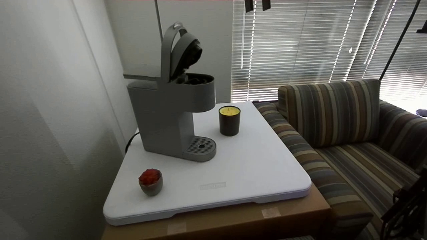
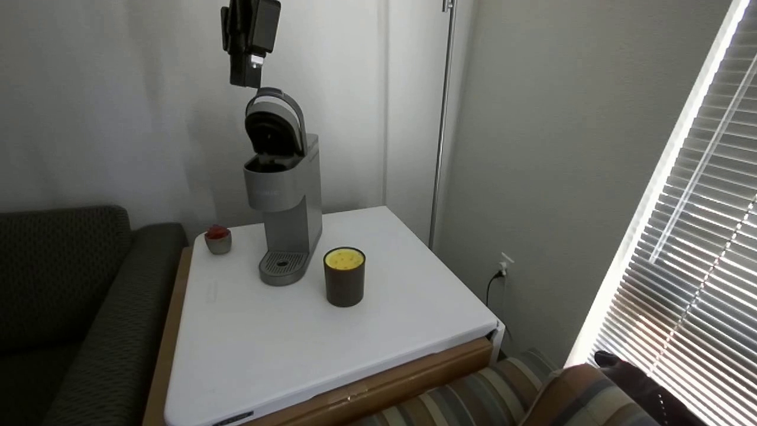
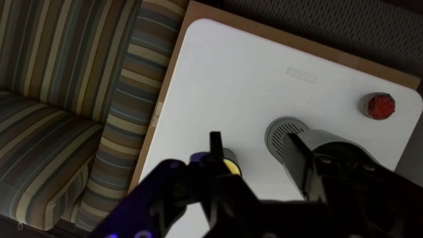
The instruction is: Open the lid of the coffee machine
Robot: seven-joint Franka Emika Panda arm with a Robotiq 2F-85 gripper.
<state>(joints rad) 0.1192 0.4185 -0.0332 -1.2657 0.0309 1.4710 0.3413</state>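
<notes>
The grey coffee machine (image 1: 160,113) stands upright on the white table; it also shows in an exterior view (image 2: 285,222) and partly in the wrist view (image 3: 322,138). Its lid (image 1: 181,50) is raised and tilted back, dark underside toward the front, inside an upright grey arched handle. The raised lid also shows in an exterior view (image 2: 273,127). The brew head's top is open and dark. My gripper (image 1: 257,6) is higher than the lid and apart from it, in front of the machine. The gripper also shows in an exterior view (image 2: 245,74). In the wrist view its fingers (image 3: 253,137) are wide apart, holding nothing.
A dark cup with a yellow top (image 1: 230,123) stands beside the machine. A small pot with a red top (image 1: 150,183) stands on the machine's other side. A striped armchair (image 1: 330,116) adjoins the white table (image 1: 257,170). A wall is close behind the machine.
</notes>
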